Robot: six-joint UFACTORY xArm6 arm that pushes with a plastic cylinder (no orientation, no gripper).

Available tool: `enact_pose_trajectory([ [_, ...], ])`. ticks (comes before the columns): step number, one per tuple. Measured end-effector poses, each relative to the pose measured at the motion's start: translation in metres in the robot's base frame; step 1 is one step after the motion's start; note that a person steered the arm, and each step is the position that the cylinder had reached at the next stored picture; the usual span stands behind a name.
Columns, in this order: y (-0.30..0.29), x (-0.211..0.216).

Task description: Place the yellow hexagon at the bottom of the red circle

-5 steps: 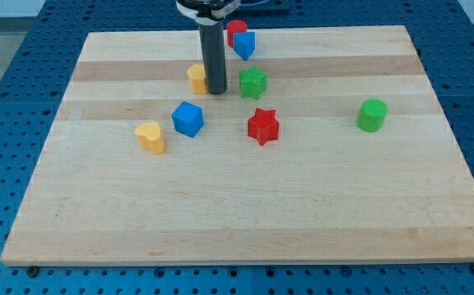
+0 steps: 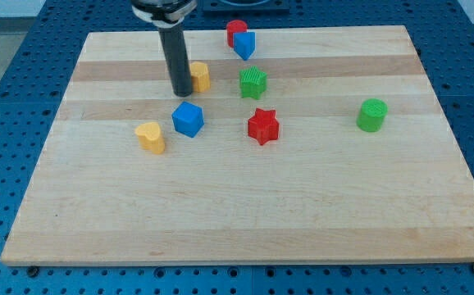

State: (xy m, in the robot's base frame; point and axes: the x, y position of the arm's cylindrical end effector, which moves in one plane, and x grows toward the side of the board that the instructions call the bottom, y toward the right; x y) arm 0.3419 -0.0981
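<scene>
The yellow hexagon (image 2: 200, 75) lies on the wooden board (image 2: 237, 205) near the view's top, left of centre. My tip (image 2: 180, 90) stands right against its left side, the dark rod hiding part of its left edge. The red circle (image 2: 235, 31) sits at the view's top edge, up and to the right of the hexagon, with a blue block (image 2: 244, 44) touching its lower right side.
A green star-like block (image 2: 253, 83) lies right of the hexagon. A blue cube (image 2: 188, 119), a yellow heart (image 2: 150, 137) and a red star (image 2: 262, 125) lie below it. A green cylinder (image 2: 371, 115) stands at the right.
My tip has moved from the hexagon's right side round to its left side. The hexagon sits a little to the right of where it was.
</scene>
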Motion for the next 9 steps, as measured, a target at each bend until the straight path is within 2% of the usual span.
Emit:
enact_pose_trajectory([
  [2,0.011,-0.037],
  [6,0.048,-0.036],
  [8,0.051,-0.071],
  [9,0.053,-0.076],
])
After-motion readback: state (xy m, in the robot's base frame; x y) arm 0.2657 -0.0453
